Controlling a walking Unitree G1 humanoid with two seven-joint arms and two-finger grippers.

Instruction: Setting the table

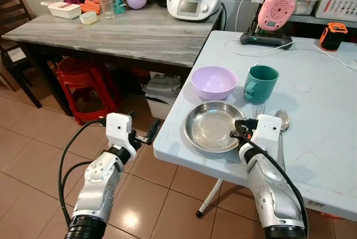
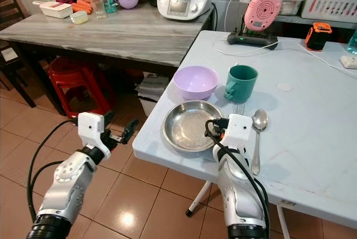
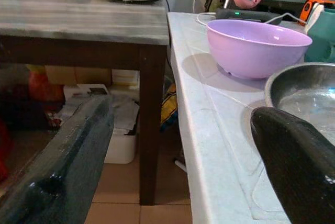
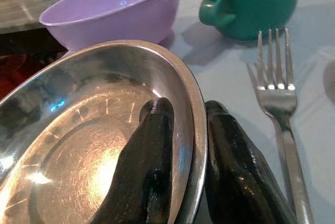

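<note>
The pale table [image 1: 312, 138] carries the place setting, its edge just beside the left gripper [image 3: 178, 166], whose fingers stand wide apart and empty near the corner. The steel plate [image 1: 209, 126] lies in front of the purple bowl [image 1: 214, 81] and green mug [image 1: 260, 83]. The right gripper [image 4: 183, 161] pinches the plate's rim, one finger inside and one outside, probably to shift it. Just outside the outer finger lies the fork [image 4: 280, 114], then the spoon [image 2: 258, 133].

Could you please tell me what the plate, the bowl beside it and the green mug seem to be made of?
The plate: metal, likely stainless steel, shiny with mirror glare. The bowl: probably plastic, lilac, smooth and softly glossy. The mug: green, matte, plastic or ceramic; I cannot tell. The right gripper pinches the plate's rim.
</note>
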